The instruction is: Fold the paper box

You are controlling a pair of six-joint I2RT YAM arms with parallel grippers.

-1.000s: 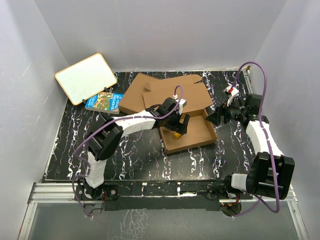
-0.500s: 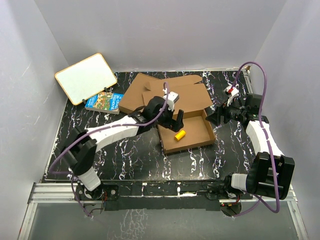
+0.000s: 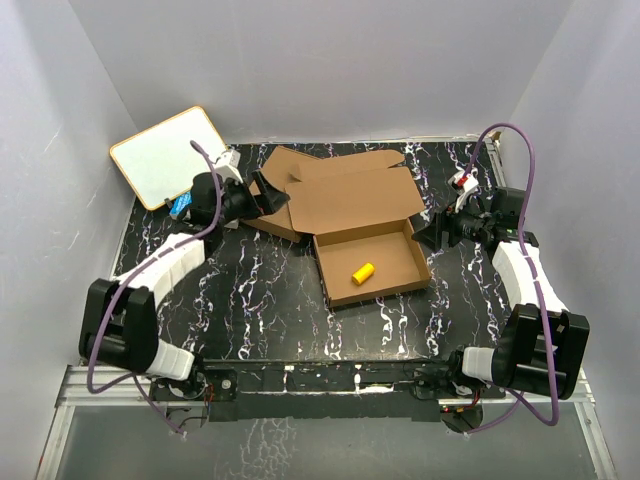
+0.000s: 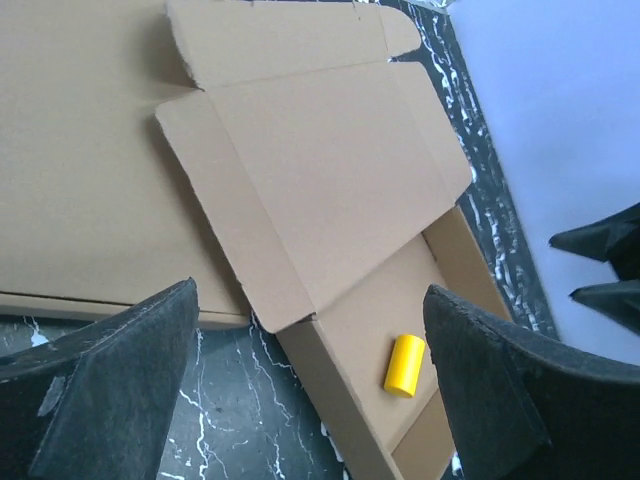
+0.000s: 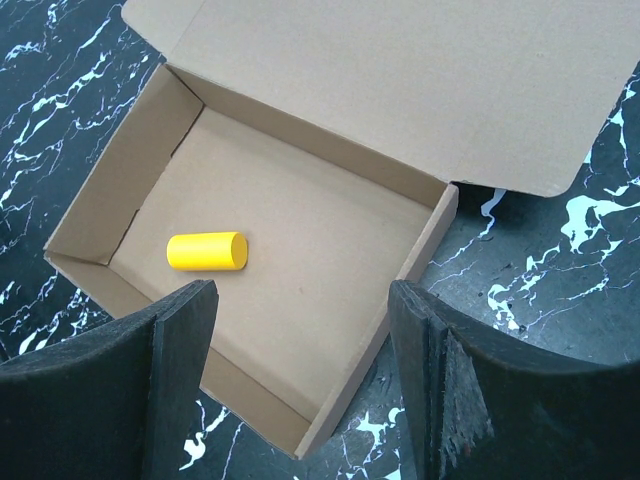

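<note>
The paper box (image 3: 372,262) lies mid-table as an open brown tray with its lid (image 3: 350,196) folded flat back behind it. A small yellow cylinder (image 3: 362,272) lies on its side inside the tray (image 5: 300,290). My left gripper (image 3: 268,193) hovers open at the back left, well away from the tray, and looks down on the lid (image 4: 330,170) and the cylinder (image 4: 404,364). Just off the tray's right wall, my right gripper (image 3: 422,233) is open and empty. In its own view the right gripper (image 5: 300,300) hangs over the tray's near right corner, with the cylinder (image 5: 207,250) to its left.
A second plain flat brown box (image 4: 80,150) lies under the lid's left side (image 3: 262,200). A whiteboard (image 3: 172,156) leans at the back left, with a blue book (image 3: 181,207) below it, mostly hidden by my left arm. White walls enclose three sides.
My left gripper opened, left the yellow cylinder lying in the tray, and swung away to the back left. The right arm has stayed still.
</note>
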